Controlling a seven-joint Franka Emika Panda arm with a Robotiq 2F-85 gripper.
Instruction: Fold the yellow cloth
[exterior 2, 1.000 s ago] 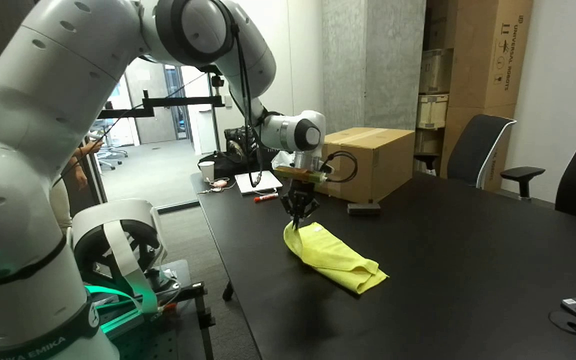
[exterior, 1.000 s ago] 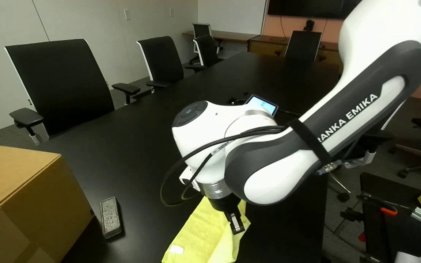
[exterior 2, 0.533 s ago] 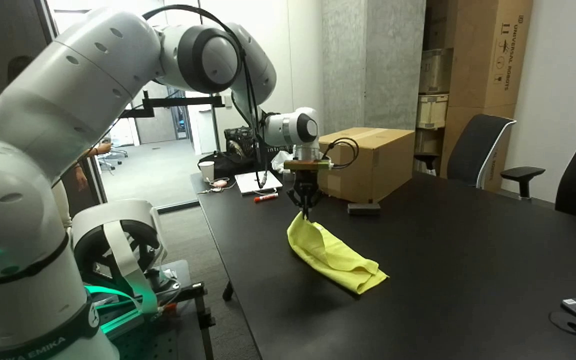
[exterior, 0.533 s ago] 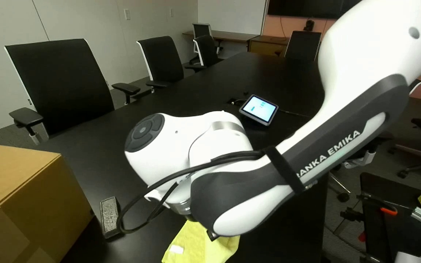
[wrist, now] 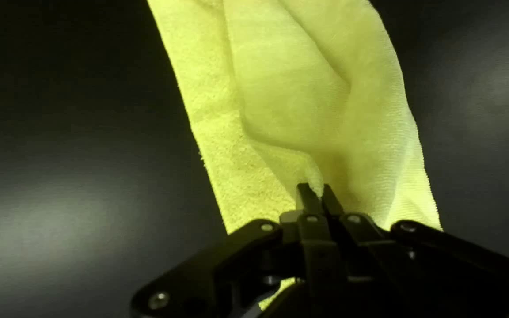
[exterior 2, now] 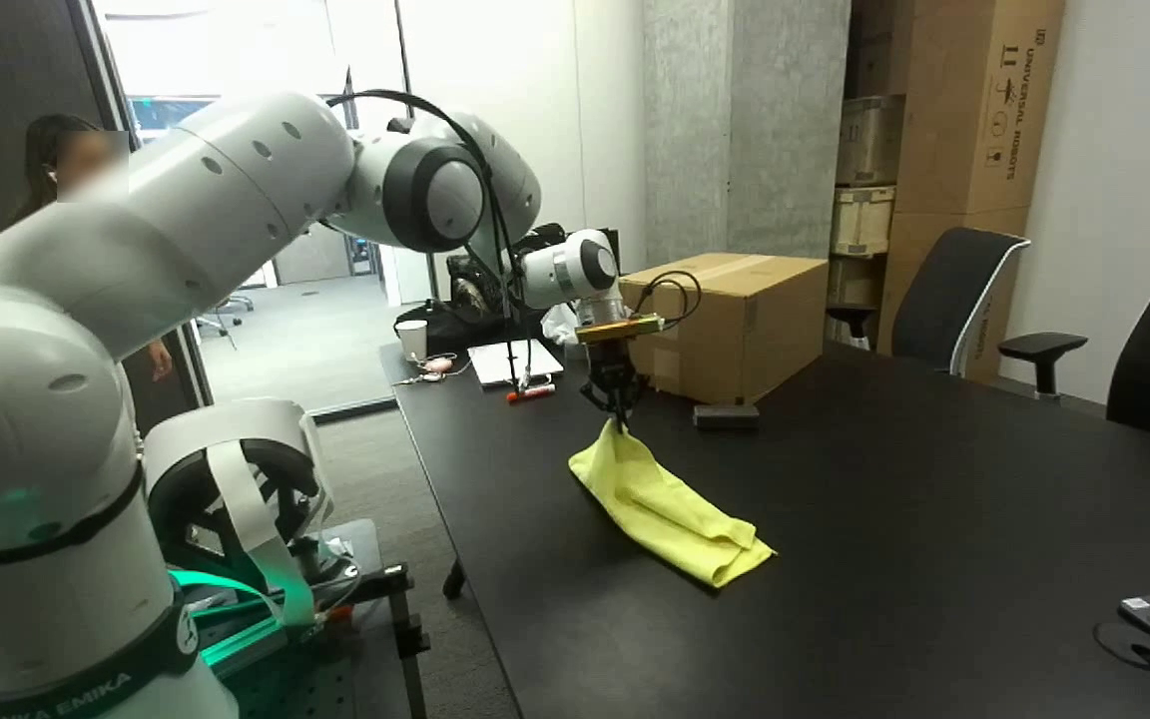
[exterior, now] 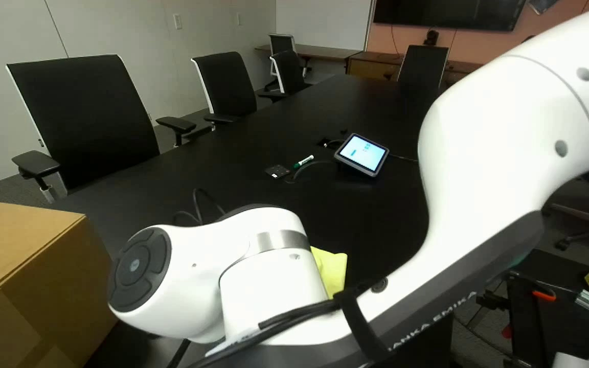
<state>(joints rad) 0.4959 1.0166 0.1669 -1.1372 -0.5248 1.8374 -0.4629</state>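
The yellow cloth (exterior 2: 670, 509) lies long and partly folded on the black table in an exterior view. Its end near the gripper is raised into a peak, and the far end lies flat. My gripper (exterior 2: 621, 424) is at the top of that peak. In the wrist view, the gripper (wrist: 316, 192) is closed with a pinched fold of the yellow cloth (wrist: 290, 97) between its fingertips. In an exterior view, the arm covers the gripper and most of the yellow cloth (exterior: 331, 268); only a piece shows beside the arm.
A cardboard box (exterior 2: 735, 330) stands close behind the gripper, with a dark block (exterior 2: 726, 416) in front of it. A red marker (exterior 2: 531, 393), white laptop (exterior 2: 515, 362) and cup (exterior 2: 412, 341) are near the table's edge. A tablet (exterior: 363, 154) stands farther along the table.
My gripper has moved toward the cardboard box, pulling the held part of the cloth along. The cloth's far end has stayed in place.
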